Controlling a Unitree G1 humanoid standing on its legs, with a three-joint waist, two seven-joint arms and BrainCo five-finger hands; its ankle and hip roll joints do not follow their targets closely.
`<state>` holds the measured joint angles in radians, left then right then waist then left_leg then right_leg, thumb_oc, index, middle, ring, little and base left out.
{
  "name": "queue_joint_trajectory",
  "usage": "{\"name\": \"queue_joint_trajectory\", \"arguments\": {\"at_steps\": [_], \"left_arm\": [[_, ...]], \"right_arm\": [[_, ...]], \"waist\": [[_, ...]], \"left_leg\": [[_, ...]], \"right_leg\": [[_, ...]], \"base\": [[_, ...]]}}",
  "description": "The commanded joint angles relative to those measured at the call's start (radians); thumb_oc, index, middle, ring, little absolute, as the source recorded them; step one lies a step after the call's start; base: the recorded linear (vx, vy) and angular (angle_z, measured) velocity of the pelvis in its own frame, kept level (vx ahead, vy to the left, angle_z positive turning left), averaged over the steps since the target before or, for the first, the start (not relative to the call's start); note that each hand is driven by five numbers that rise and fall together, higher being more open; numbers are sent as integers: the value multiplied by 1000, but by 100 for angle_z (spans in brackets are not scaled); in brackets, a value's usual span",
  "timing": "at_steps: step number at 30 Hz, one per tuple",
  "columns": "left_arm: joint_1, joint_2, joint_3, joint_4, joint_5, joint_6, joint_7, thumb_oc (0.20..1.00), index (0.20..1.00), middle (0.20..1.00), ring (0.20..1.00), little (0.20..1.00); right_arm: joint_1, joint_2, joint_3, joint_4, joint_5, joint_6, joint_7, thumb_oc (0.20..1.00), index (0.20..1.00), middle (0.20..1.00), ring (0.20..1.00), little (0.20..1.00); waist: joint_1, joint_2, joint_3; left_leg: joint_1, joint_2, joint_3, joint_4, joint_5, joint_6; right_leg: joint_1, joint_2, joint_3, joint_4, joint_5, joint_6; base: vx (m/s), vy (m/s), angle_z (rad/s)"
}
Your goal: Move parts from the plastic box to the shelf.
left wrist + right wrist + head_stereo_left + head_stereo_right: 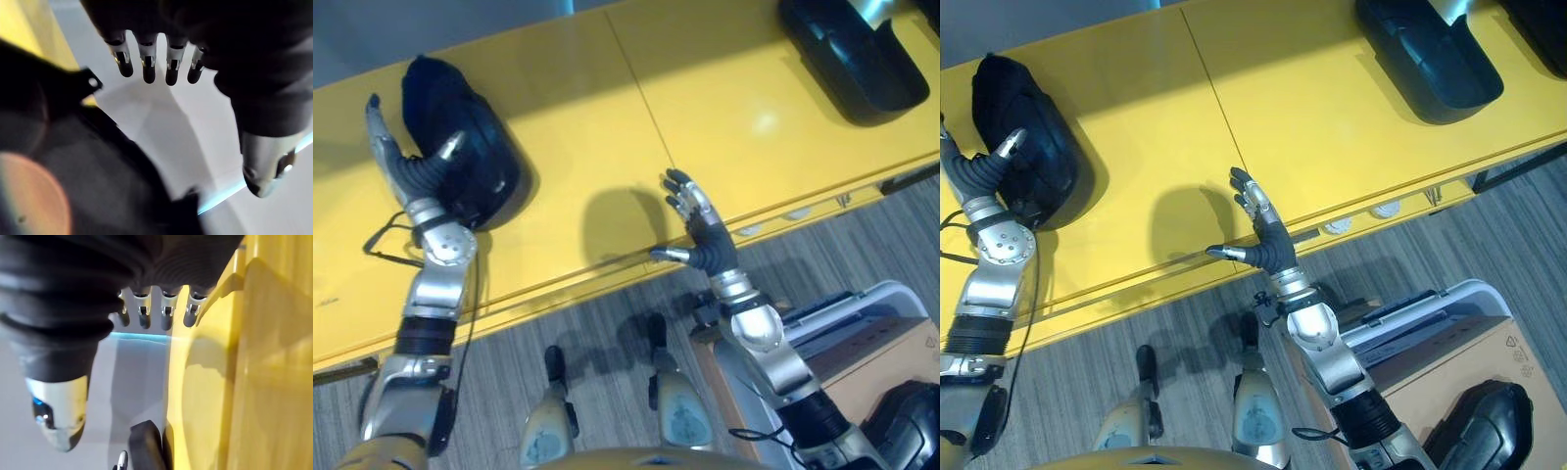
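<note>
A black moulded part (489,171) lies at the left of the yellow shelf (607,117). My left hand (414,176) is moving by its near left side. Its fingers (146,68) are straight and open, and the thumb lies over the part's edge without closing on it. My right hand (707,237) hovers open over the shelf's front edge at the middle, holding nothing. A second black part (857,59) lies at the shelf's far right. The pale plastic box (1449,299) stands on the floor at the lower right with another black part (1484,421) in it.
A brown cardboard sheet (1494,367) lies in the box beside the part. A further dark part (1540,20) shows at the shelf's top right corner. Striped grey carpet (1528,225) runs in front of the shelf.
</note>
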<state>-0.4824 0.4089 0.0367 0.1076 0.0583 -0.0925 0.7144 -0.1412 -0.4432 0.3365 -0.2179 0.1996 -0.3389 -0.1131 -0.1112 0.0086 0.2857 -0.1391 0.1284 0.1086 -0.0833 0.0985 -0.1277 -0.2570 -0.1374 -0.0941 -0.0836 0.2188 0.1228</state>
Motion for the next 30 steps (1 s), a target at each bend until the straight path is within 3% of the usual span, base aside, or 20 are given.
{"name": "queue_joint_trajectory", "arguments": {"at_steps": [1,9,13,16,21,30], "left_arm": [[-81,66,-14,-27,-35,-117,6,1000,1000,1000,1000,1000],[-234,184,-98,-39,38,-146,-40,1000,1000,1000,1000,1000],[-215,192,-111,-70,66,-153,-71,1000,1000,1000,1000,1000],[-133,174,-93,-114,95,-161,-99,1000,1000,1000,1000,1000],[156,90,-4,-157,91,-162,-145,1000,1000,1000,1000,1000],[410,20,34,-157,21,-170,-239,1000,1000,1000,1000,1000]], "right_arm": [[-41,2,-25,-18,10,-40,-8,1000,1000,1000,1000,1000],[-37,-8,-14,-23,25,-52,29,1000,1000,1000,1000,1000],[-28,-21,-19,-33,26,-51,49,1000,1000,1000,1000,1000],[-24,-27,-35,-42,35,-51,66,1000,1000,1000,1000,1000],[-55,-40,-67,-12,24,-36,72,1000,1000,1000,1000,1000],[-152,-45,-17,141,81,17,125,1000,1000,1000,1000,1000]], "waist": [[-10,-12,-37],[-14,-1,-77],[-13,-1,-92],[-7,-4,-111],[32,-19,-154],[91,-44,-200]], "left_leg": [[50,-3,8,-4,-83,31],[82,-6,8,-4,-96,31],[97,-8,9,-4,-103,33],[120,-7,10,-4,-111,32],[171,-8,10,-4,-129,36],[213,-9,-6,-4,-140,40]], "right_leg": [[151,-17,-5,-4,-205,38],[188,-23,-12,-4,-208,43],[204,-25,-17,-4,-212,45],[228,-28,-20,-4,-218,45],[289,-31,-35,-4,-235,37],[350,-34,-65,-3,-247,28]], "base": [[0,0,0],[0,0,0],[0,0,0],[13,0,0],[45,-4,0],[20,-1,8]]}}
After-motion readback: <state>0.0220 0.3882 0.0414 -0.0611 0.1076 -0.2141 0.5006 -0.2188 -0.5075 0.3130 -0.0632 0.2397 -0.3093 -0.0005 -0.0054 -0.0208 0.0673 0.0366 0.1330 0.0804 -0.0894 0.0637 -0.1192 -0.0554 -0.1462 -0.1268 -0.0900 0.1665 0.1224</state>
